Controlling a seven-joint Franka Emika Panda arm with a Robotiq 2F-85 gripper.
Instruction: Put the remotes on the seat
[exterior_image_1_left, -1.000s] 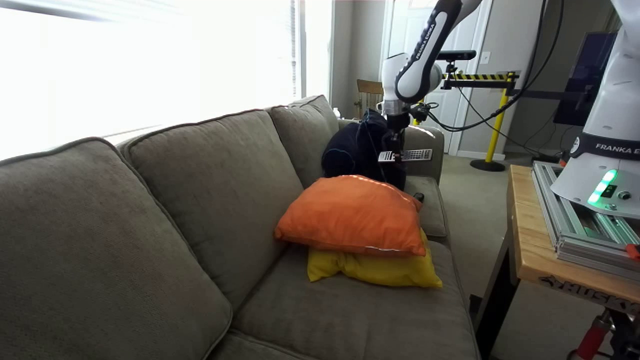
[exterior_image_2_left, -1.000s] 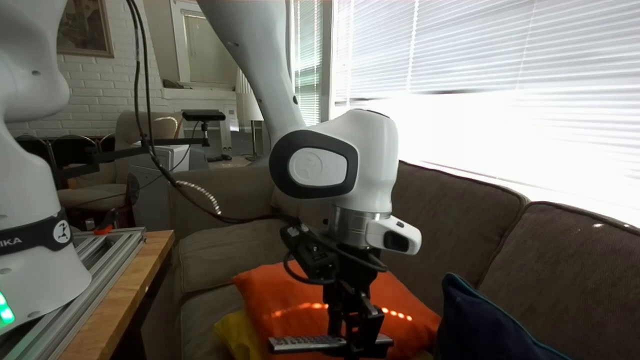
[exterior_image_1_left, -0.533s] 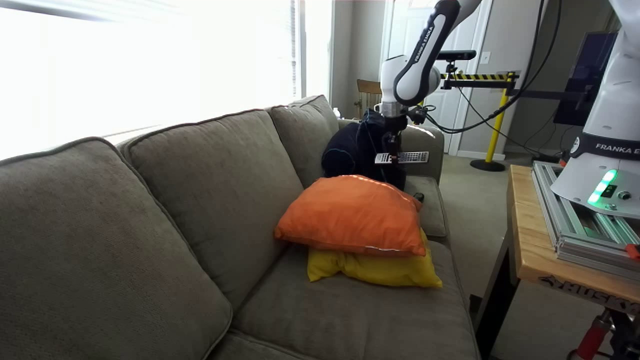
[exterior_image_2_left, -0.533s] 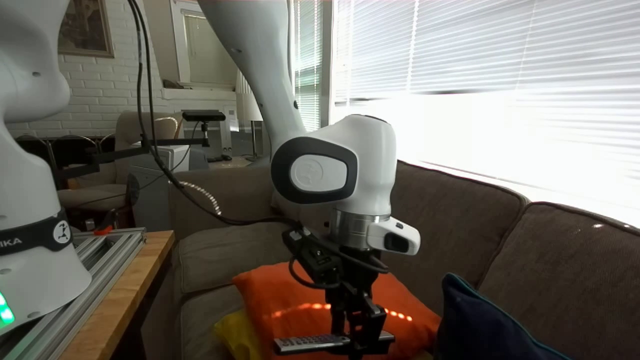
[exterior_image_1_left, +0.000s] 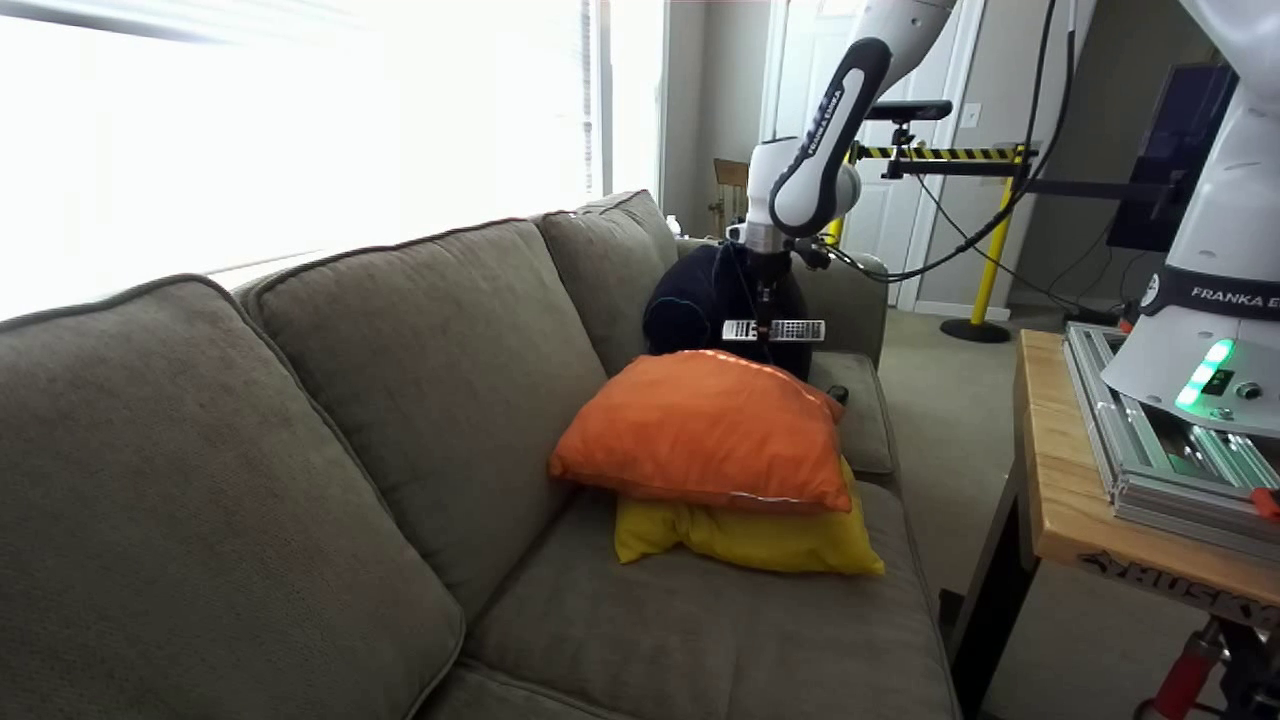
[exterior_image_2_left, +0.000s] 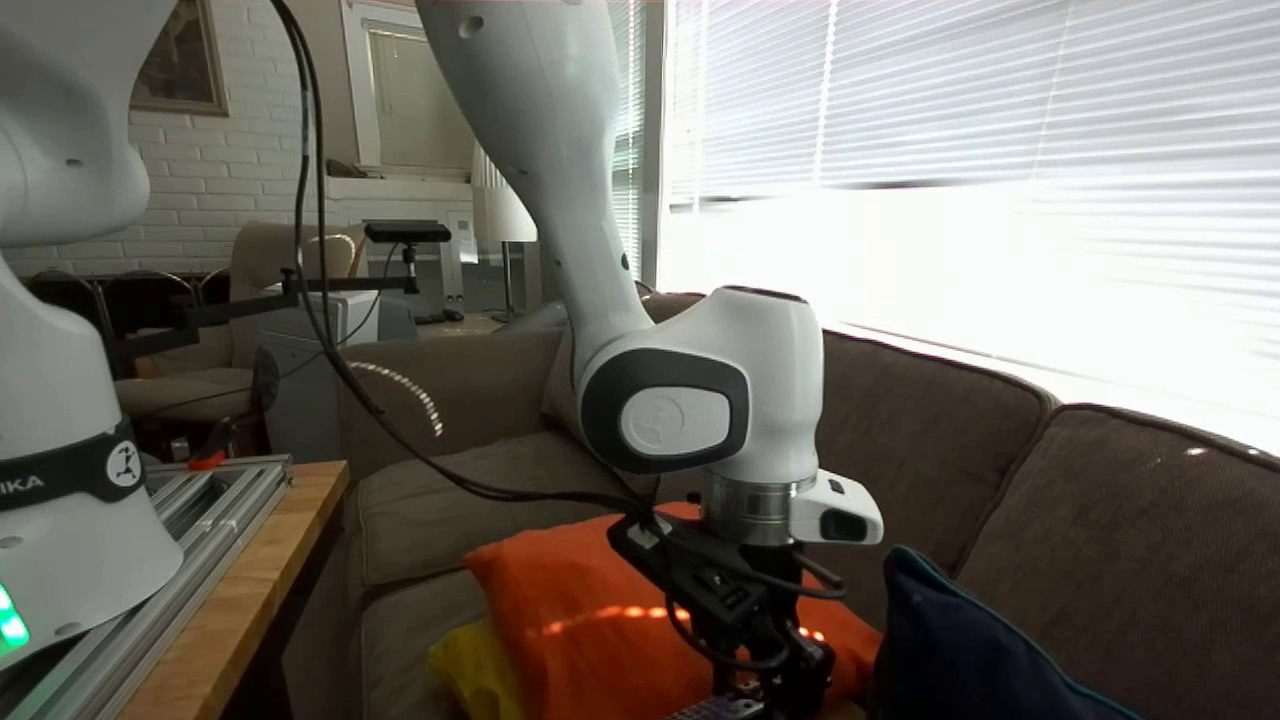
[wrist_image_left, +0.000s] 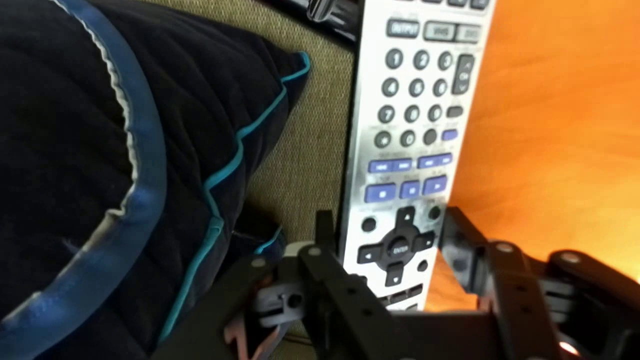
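Hand (wrist_image_left: 391, 240): pinching the pale remote (wrist_image_left: 407, 165) across its two long edges, lower centre of the wrist view. The button face is towards the wrist camera; the far end runs out at the upper edge. In an exterior view this remote is held level, right of centre, off the seat (exterior_image_1_left: 720, 640), its outline just above the top of the orange pillow (exterior_image_1_left: 700, 430).

Dark remote (exterior_image_1_left: 838, 394): on the seat, just beside the right corner of the orange pillow; only partly visible at the top of the wrist view, behind the pale remote.

Surroundings: the orange pillow lies on the yellow pillow (exterior_image_1_left: 760, 545), right of centre, the pair covering part of the seat. A navy pillow (exterior_image_1_left: 690, 305) stands beyond them. In the wrist view it fills the left side and the orange pillow the right, with a narrow strip of bare seat between. Cables (exterior_image_2_left: 330, 345) hang from the arm (exterior_image_2_left: 560, 170), right of centre. The desk (exterior_image_1_left: 1085, 470), lower right, bears the arm's base.

Limitation: the bottom edge of an exterior view cuts off most of the pale remote.
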